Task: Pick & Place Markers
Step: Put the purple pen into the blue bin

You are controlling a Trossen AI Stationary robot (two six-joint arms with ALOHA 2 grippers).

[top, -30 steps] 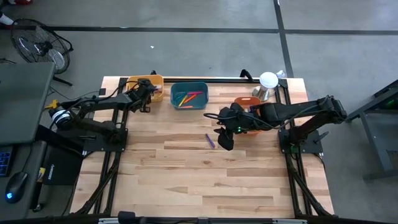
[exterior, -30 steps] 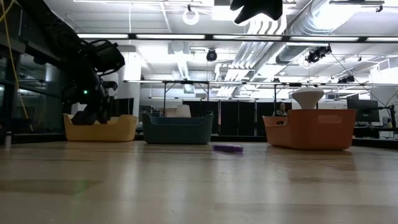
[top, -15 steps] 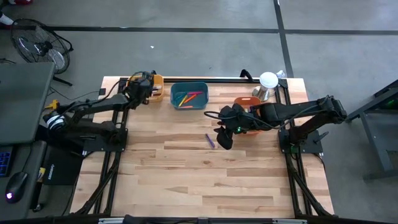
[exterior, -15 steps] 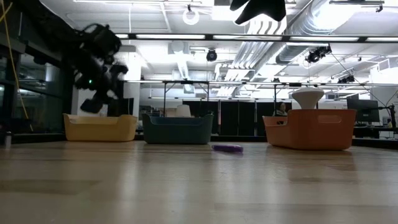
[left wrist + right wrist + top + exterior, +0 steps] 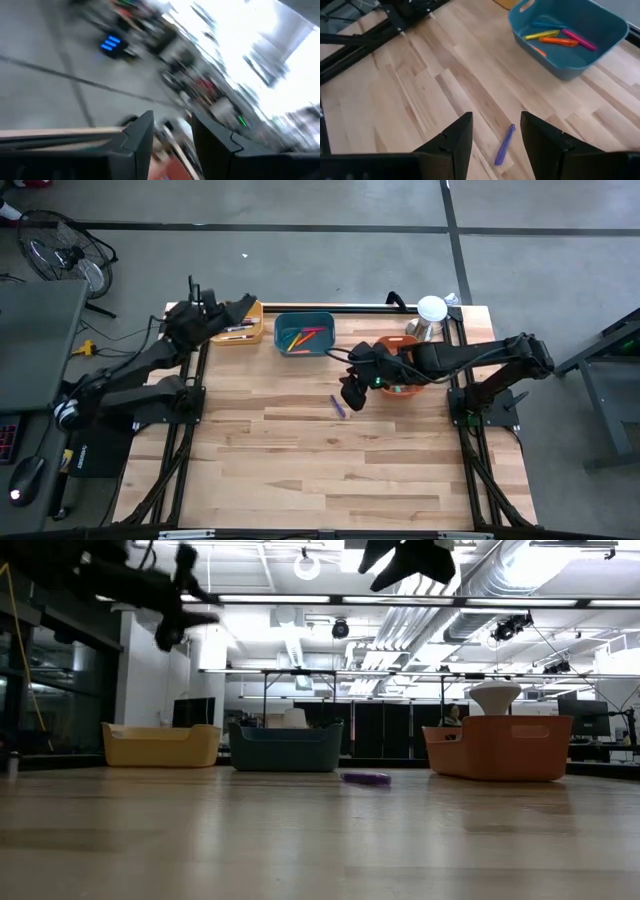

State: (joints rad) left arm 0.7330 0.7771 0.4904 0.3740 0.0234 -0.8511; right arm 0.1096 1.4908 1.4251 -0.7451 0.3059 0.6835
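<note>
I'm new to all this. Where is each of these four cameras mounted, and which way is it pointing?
High view: above the table, looking straight down; shows both arms, the left pincer and the right pincer.
Low view: at tabletop height, looking level across the wood; arms enter from above.
Left wrist view: on the left arm, aimed into the room; its two fingers show, apart.
Right wrist view: on the right arm, looking down; its open fingers frame the purple marker.
Shared: high, low and right wrist views all show the purple marker and the blue bin.

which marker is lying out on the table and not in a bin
The purple marker, alone on the bare wood of the table just ahead of the right gripper. The yellow, orange and pink markers lie inside the blue bin.
</note>
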